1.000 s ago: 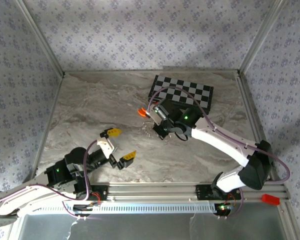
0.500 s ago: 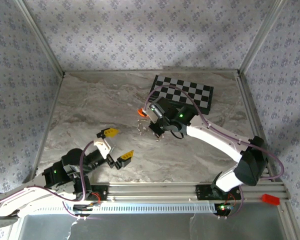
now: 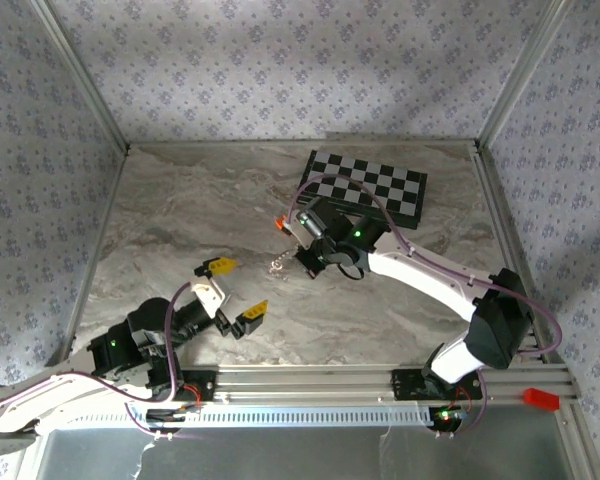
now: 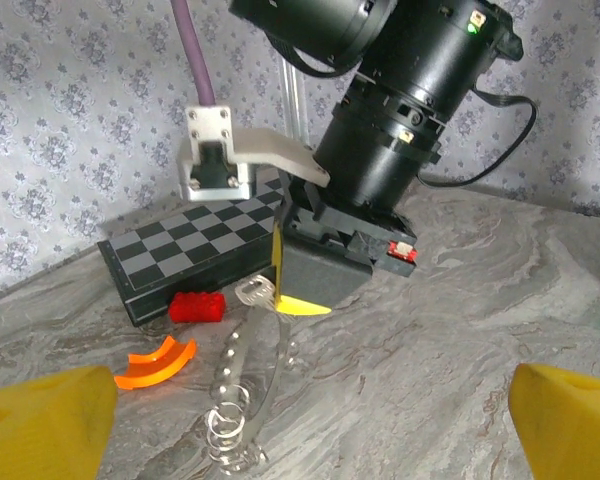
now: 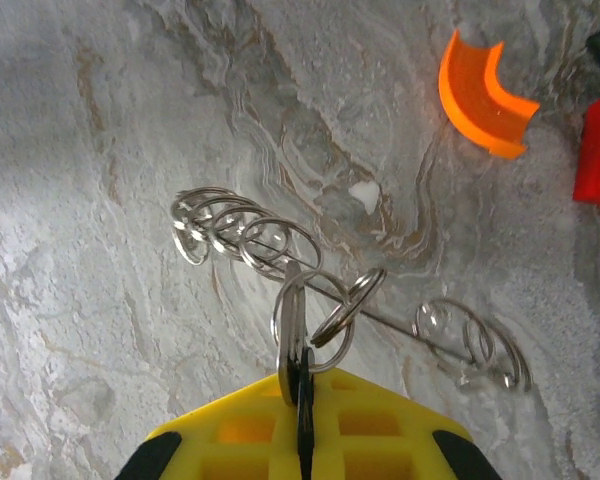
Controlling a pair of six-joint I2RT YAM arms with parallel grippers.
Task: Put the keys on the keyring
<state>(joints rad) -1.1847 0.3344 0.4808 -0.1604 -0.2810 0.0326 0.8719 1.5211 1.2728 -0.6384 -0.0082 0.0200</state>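
The marbled counter (image 3: 180, 220) carries both arms. At lower left, the left gripper (image 3: 239, 289) hovers wide open, holding nothing. Mid-frame, the right gripper (image 5: 305, 388) is pinched tight on the key (image 5: 305, 402), a dark sliver seen edge-on between its yellow pads, right at the wire loops of the keyring (image 5: 352, 300).

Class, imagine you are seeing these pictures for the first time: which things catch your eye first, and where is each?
The right hand, near mid-table, is shut on a chain of silvery rings that trails onto the table. Beside it lie an orange arc piece and a red block, in front of a checkerboard. The left hand hangs open at front left.
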